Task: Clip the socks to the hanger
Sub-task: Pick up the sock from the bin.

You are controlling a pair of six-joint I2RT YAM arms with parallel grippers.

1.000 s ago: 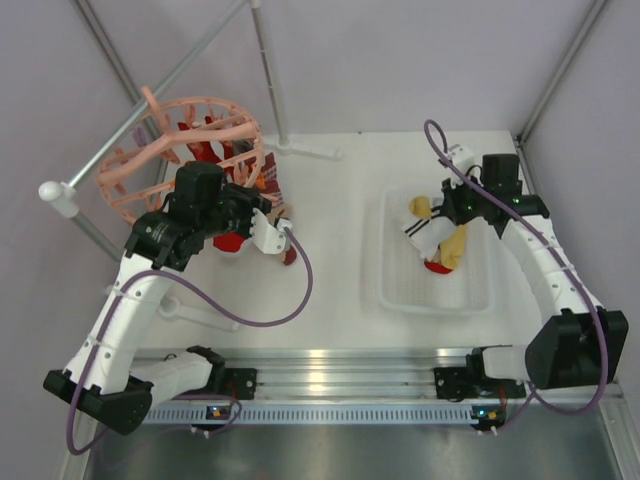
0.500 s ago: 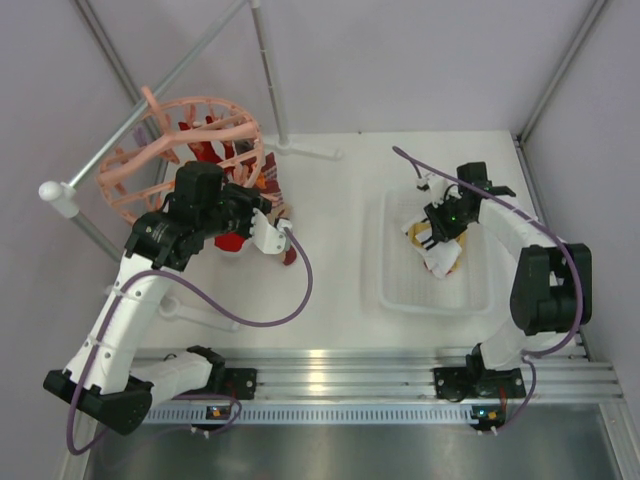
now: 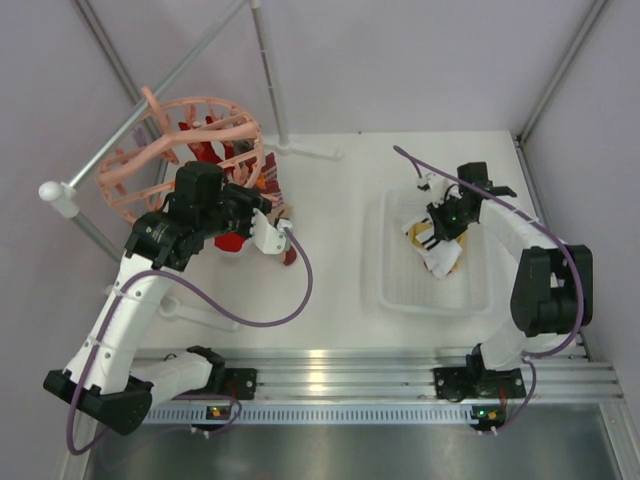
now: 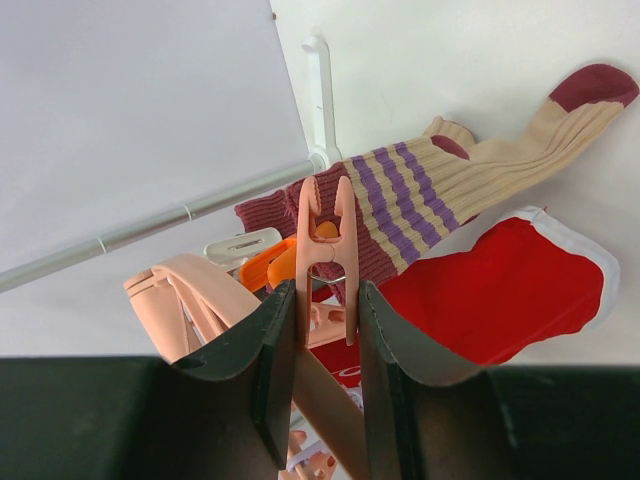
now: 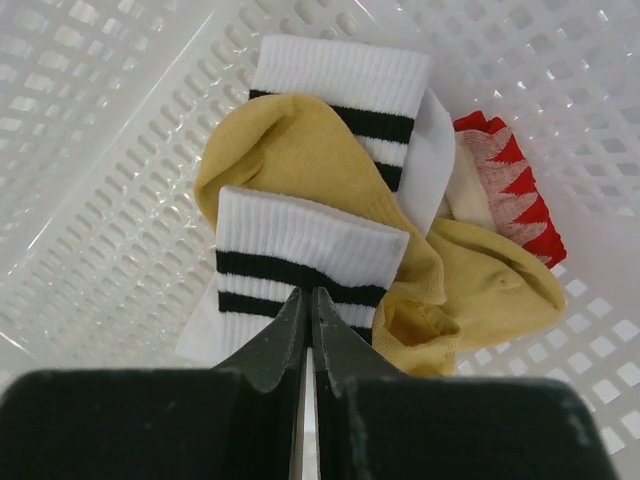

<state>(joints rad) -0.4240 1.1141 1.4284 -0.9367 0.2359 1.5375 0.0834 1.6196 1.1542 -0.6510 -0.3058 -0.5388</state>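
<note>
Left gripper [image 4: 327, 300] is pinching a clip [image 4: 325, 235] on the hanger [image 4: 180, 300], far left. Right gripper [image 5: 308, 298] is pressed together over the striped sock [image 5: 300, 250] in the basket [image 5: 100, 150].

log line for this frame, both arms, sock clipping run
left gripper: jaws shut on hanger clip | right gripper: jaws shut at striped sock cuff, in basket | sock not yet lifted
</note>
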